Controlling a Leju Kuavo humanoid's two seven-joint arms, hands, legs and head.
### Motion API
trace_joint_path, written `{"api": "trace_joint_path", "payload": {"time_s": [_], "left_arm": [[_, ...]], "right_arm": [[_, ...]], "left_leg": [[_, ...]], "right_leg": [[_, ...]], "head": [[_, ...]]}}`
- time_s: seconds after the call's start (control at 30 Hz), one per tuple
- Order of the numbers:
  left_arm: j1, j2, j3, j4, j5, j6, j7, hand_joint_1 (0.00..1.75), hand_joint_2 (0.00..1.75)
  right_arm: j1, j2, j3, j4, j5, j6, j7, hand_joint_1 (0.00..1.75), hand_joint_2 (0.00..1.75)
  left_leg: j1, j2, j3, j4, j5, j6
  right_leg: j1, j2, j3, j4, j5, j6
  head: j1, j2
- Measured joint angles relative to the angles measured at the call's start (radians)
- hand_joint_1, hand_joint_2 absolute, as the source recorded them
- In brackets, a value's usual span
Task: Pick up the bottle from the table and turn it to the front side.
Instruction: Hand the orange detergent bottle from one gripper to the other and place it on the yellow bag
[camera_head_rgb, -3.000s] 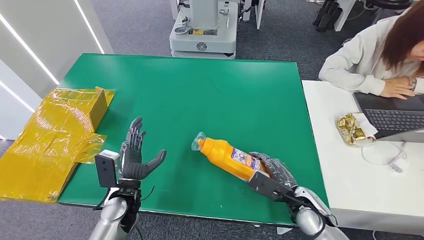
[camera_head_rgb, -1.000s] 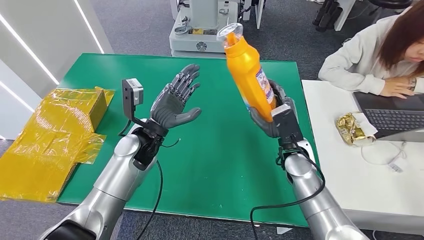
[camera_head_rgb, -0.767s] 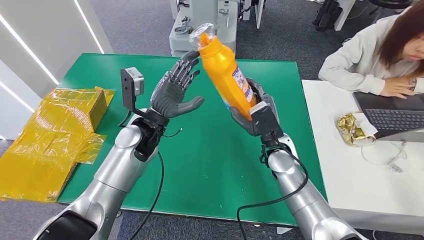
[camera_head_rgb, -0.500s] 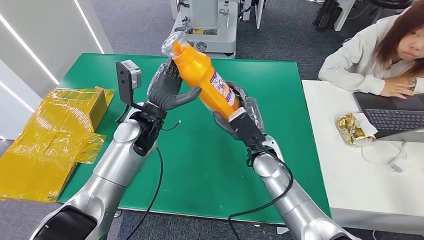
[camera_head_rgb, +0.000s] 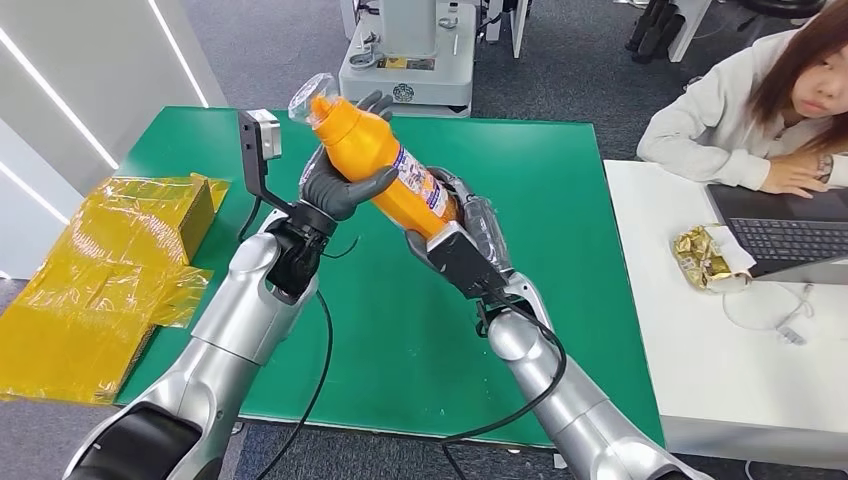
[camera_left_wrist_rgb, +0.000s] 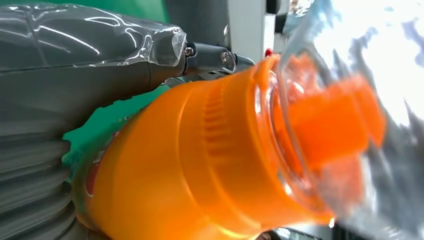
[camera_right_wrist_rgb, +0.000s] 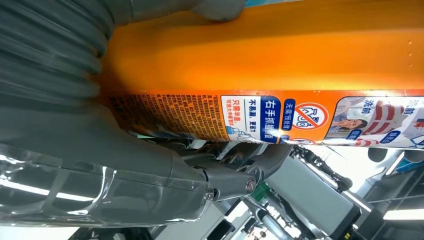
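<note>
The orange bottle is held aloft above the green table, tilted, with its clear-wrapped cap end pointing up toward the robot's left and its base lower toward the right. A printed label runs along its side; in the right wrist view the label shows blue and white panels with small print. The right hand grips the lower body of the bottle, fingers wrapped round it and thumb against the orange surface. The left hand holds the upper body just below the neck, thumb across the front and fingers curled behind; the left wrist view shows the thumb lying against the bottle's shoulder. Beside the table's left edge lies crumpled yellow plastic wrapping. To the right stands a white desk bearing a laptop, a gold foil wrapper and a white cable; a person in a light top sits at it.
</note>
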Motion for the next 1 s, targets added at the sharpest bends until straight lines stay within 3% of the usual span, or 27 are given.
{"api": "trace_joint_path", "payload": {"time_s": [0.03, 0.07, 0.33, 0.7, 0.73, 0.83, 0.87, 1.0], "left_arm": [[0.000, -0.004, 0.004, 0.004, 0.022, -0.014, 0.012, 1.56, 1.75], [0.000, -0.008, 0.007, 0.007, 0.045, -0.026, 0.024, 1.75, 1.75], [0.008, -0.027, 0.012, 0.008, 0.124, -0.006, 0.047, 1.75, 1.75], [0.064, -0.039, 0.017, -0.039, 0.162, 0.061, -0.006, 1.75, 1.75], [0.069, -0.040, 0.017, -0.044, 0.162, 0.062, -0.006, 1.75, 1.75], [0.075, -0.043, 0.017, -0.053, 0.151, 0.069, -0.008, 1.75, 1.75], [0.076, -0.044, 0.017, -0.055, 0.134, 0.078, -0.013, 1.75, 1.75], [0.069, -0.041, 0.018, -0.059, -0.001, 0.153, -0.064, 1.75, 1.75]], "right_arm": [[0.000, 0.000, 0.000, 0.000, 0.003, 0.001, 0.003, 1.75, 1.75], [0.001, 0.000, 0.000, 0.000, 0.006, 0.002, 0.007, 1.75, 1.75], [0.020, -0.011, -0.004, -0.019, 0.023, 0.004, 0.021, 1.74, 1.75], [0.086, -0.035, -0.009, -0.100, 0.023, 0.009, 0.028, 1.74, 1.75], [0.090, -0.036, -0.009, -0.105, 0.023, 0.009, 0.028, 1.55, 1.75], [0.097, -0.038, -0.009, -0.114, 0.023, 0.010, 0.028, 0.25, 1.75], [0.102, -0.040, -0.009, -0.118, 0.020, 0.011, 0.028, 0.00, 1.75], [0.139, -0.055, -0.012, -0.149, -0.003, 0.020, 0.029, 0.00, 1.75]], "left_leg": [[0.000, 0.000, 0.000, 0.000, 0.000, 0.000], [0.000, 0.000, 0.000, 0.000, 0.000, 0.000], [0.000, 0.000, 0.000, 0.000, 0.000, 0.000], [0.000, 0.001, 0.000, 0.000, 0.000, 0.000], [0.000, 0.001, 0.000, 0.000, 0.000, 0.000], [0.000, 0.001, 0.000, 0.000, 0.000, 0.000], [0.000, 0.001, 0.000, 0.000, 0.000, 0.000], [0.000, 0.000, 0.000, 0.000, 0.000, 0.000]], "right_leg": [[0.000, 0.000, 0.000, 0.000, 0.000, 0.000], [0.000, 0.000, 0.000, 0.000, 0.000, 0.000], [0.000, 0.000, 0.000, 0.000, 0.000, 0.000], [0.000, 0.001, -0.001, 0.000, 0.000, 0.000], [0.000, 0.001, -0.001, 0.000, 0.000, 0.000], [0.000, 0.001, -0.001, 0.000, 0.000, 0.000], [0.000, 0.001, -0.001, 0.000, 0.000, 0.000], [0.000, 0.000, 0.000, 0.000, 0.000, 0.000]], "head": [[0.000, 0.000], [0.000, 0.000], [0.000, 0.000], [0.000, 0.000], [0.000, 0.000], [0.000, 0.000], [0.000, 0.000], [0.000, 0.000]]}}
